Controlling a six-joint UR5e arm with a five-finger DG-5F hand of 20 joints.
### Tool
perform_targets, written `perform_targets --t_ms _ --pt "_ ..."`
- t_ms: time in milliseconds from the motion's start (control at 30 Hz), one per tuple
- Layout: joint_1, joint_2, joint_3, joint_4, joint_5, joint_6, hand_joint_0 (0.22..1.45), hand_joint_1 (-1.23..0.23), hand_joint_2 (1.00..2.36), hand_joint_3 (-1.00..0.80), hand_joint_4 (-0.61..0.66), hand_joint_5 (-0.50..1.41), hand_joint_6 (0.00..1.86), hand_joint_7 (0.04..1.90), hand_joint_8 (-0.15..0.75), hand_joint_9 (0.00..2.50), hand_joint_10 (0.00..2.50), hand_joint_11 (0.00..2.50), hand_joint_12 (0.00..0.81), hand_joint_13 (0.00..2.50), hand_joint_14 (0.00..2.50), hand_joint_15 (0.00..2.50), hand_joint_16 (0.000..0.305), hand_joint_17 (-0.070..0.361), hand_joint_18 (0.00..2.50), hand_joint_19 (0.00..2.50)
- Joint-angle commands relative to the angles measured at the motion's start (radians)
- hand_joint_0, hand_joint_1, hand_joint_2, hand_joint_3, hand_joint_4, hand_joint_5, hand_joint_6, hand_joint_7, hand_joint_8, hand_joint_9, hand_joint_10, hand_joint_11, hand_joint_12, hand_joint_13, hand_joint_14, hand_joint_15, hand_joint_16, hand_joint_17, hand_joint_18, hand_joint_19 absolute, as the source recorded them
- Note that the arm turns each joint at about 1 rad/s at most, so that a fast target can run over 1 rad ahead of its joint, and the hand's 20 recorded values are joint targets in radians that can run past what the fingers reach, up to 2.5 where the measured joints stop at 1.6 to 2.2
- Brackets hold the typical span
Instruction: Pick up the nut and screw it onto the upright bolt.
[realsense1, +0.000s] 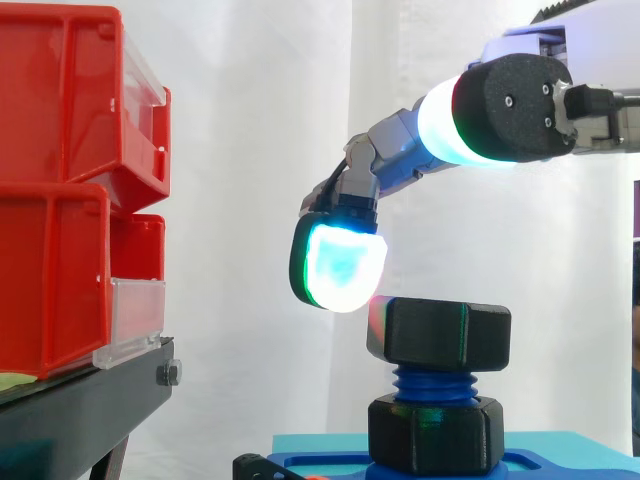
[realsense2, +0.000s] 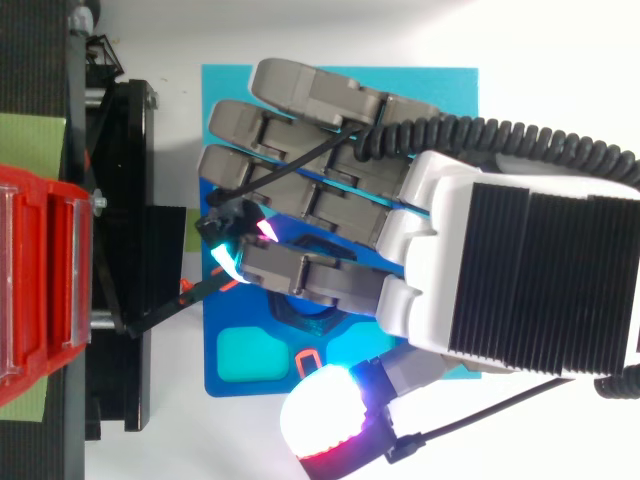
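The hand (realsense2: 520, 270) lies nearest the top camera, its ribbed black back and white housing covering the right edge of the blue plate (realsense2: 440, 85). In this view the fingers reach out toward the red bins (realsense1: 60, 200), side by side and bent. The thumb pad (realsense2: 320, 420) stands apart at the lower edge, glowing white and red. The hand is spread and holds nothing.

The side view adds the height relations that the top view hides. The nut (realsense1: 440, 335) sits on the upper end of the upright bolt (realsense1: 432, 383), below the hand. One fingertip pad (realsense1: 340, 265), glowing white and cyan, hangs just beside the nut's upper left corner. Contact cannot be confirmed.

The nut is black and hexagonal, with flat faces and glossy edges. A few blue threads of the bolt show beneath it. Below the threads sits a second black hexagonal piece (realsense1: 435, 435), resting on the plate. The bins stand on a black stand (realsense1: 80, 400), well apart from the bolt.
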Motion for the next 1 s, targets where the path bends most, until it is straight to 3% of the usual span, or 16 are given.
perform_targets --t_ms 0,533,967 --pt "0.0 0.0 0.0 -0.009 0.001 0.0 0.51 0.03 1.0 -0.5 0.23 -0.12 0.5 0.94 0.236 0.38 0.0 0.0 0.356 0.18 0.0 0.0 0.043 0.097 0.0 0.0" --pt "0.0 0.0 0.0 -0.03 0.001 0.0 0.53 -0.04 1.0 -0.5 0.22 -0.06 0.5 1.27 0.25 0.56 0.0 0.0 0.33 0.36 0.0 0.0 0.039 0.088 0.0 0.0" --pt "-0.009 0.001 0.0 -0.072 -0.002 0.0 0.54 -0.08 1.0 -0.5 0.19 -0.01 0.5 1.46 0.255 0.72 0.0 0.0 0.305 0.48 0.0 0.0 0.037 0.083 0.15 0.0"
